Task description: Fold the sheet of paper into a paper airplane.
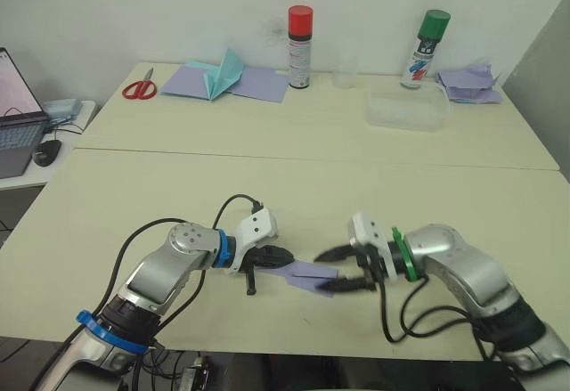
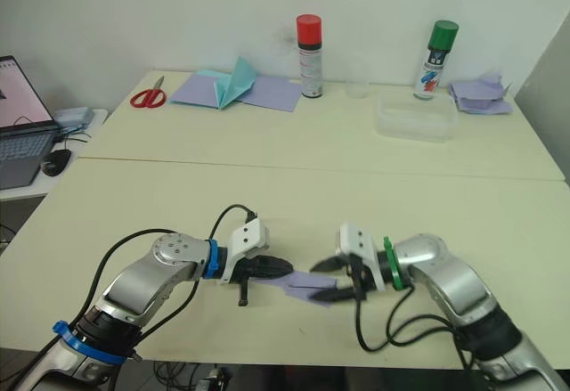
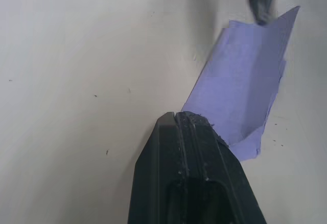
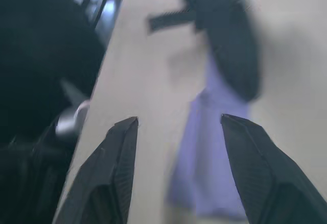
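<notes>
The paper (image 1: 313, 274) lies folded into a narrow lavender strip near the front edge of the table (image 1: 294, 168), between the two grippers; every other thing sits farther back from it. The left gripper (image 1: 283, 255) has its fingers pressed together with no gap, their tips at the far edge of the paper's left part; in the left wrist view the corner of the paper (image 3: 240, 91) tucks under the closed fingers (image 3: 191, 147), though whether it is pinched or merely pressed I cannot tell. The right gripper (image 1: 343, 269) faces it from the paper's other end, fingers spread apart, one above the strip and one below it; the right wrist view shows its fingertips (image 4: 125, 147) wide of each other with the paper (image 4: 209, 157) lying ahead between them, gripping nothing.

Far behind the paper, along the wall side of the table: red scissors (image 1: 140, 88) off to the left; just beside them flat lavender sheets (image 1: 258, 84) with a teal folded shape (image 1: 224, 75) standing on them; a red-capped can (image 1: 300, 46) straight back from the paper; a clear cup (image 1: 344, 75) beside it; a clear tub (image 1: 409, 108) and a green-capped can (image 1: 426, 48) back to the right; a crumpled lavender pile (image 1: 469, 84) farthest right. A laptop (image 1: 18, 115) and a mouse (image 1: 46, 151) sit on a side desk, far left of the paper.
</notes>
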Motion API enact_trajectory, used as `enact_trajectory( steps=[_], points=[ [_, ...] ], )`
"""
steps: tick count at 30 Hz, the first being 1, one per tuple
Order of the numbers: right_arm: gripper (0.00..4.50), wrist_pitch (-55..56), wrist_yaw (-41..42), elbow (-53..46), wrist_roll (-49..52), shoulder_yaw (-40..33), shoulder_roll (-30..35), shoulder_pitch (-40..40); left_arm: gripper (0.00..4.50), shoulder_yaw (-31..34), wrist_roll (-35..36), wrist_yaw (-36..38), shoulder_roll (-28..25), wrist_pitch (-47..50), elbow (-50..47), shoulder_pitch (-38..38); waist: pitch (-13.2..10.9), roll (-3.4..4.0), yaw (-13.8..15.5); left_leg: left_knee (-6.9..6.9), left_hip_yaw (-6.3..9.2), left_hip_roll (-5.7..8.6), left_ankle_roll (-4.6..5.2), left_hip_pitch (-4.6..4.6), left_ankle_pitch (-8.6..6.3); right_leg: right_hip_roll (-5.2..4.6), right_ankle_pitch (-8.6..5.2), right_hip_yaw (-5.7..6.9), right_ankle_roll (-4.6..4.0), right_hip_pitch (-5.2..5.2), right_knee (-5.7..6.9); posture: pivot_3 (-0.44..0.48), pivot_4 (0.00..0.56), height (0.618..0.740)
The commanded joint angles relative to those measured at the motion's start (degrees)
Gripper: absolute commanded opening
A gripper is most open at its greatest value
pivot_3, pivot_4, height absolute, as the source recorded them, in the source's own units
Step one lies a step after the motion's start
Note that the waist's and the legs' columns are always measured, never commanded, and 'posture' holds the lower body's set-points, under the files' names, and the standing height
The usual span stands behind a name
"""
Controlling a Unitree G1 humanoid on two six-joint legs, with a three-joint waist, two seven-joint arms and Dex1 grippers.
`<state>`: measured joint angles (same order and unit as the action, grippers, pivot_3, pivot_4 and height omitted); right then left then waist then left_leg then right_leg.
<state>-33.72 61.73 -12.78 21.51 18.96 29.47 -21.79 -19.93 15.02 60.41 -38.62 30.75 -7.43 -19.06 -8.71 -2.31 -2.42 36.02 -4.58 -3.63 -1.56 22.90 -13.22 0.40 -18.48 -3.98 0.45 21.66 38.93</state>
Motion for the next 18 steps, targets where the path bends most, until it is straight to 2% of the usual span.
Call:
enact_trajectory(
  steps=[1,4,10,15,18],
  points=[
    [1.17,0.54,-4.19,2.29,-1.08,-0.11,-3.38,-0.43,0.0,-3.5,-3.17,-0.1,-0.36,1.57,1.91,2.21,0.02,-0.03,0.17,0.0,0.0,0.01,0.0,0.01,0.0,0.0,0.0,0.0,0.0,0.0,0.0,0.0,0.15,0.74],
    [0.05,0.56,-6.64,4.32,-2.95,1.63,-5.68,0.12,0.0,-3.67,-3.32,-0.05,-0.36,1.62,1.97,2.2,0.01,-0.02,0.36,-0.01,-0.02,0.03,-0.01,0.05,-0.02,-0.01,0.0,-0.02,0.0,0.02,-0.03,0.0,0.15,0.74],
    [0.05,4.85,-6.36,6.74,-8.68,5.91,-3.68,3.28,0.0,-3.84,-3.66,-0.06,-0.83,1.9,1.83,2.15,0.04,0.01,0.46,-0.01,-0.04,0.03,-0.02,0.04,-0.02,-0.01,0.0,-0.03,0.0,0.04,-0.02,0.0,0.15,0.74],
    [0.05,4.82,-7.08,6.1,-10.08,5.47,-1.21,4.88,0.0,-3.82,-3.79,0.15,-0.94,1.97,1.87,2.14,0.07,0.01,0.47,-0.01,-0.04,0.02,-0.02,0.0,-0.02,0.0,0.0,-0.02,0.0,-0.01,-0.01,0.0,0.15,0.74],
    [0.05,3.57,-7.18,5.02,-11.1,4.2,3.05,6.95,0.0,-4.07,-3.95,0.1,-0.54,1.86,2.26,1.83,0.13,0.03,0.58,-0.01,-0.03,0.03,-0.02,-0.01,-0.02,0.0,0.0,-0.02,0.0,-0.02,-0.01,0.0,0.15,0.74]
  ],
)
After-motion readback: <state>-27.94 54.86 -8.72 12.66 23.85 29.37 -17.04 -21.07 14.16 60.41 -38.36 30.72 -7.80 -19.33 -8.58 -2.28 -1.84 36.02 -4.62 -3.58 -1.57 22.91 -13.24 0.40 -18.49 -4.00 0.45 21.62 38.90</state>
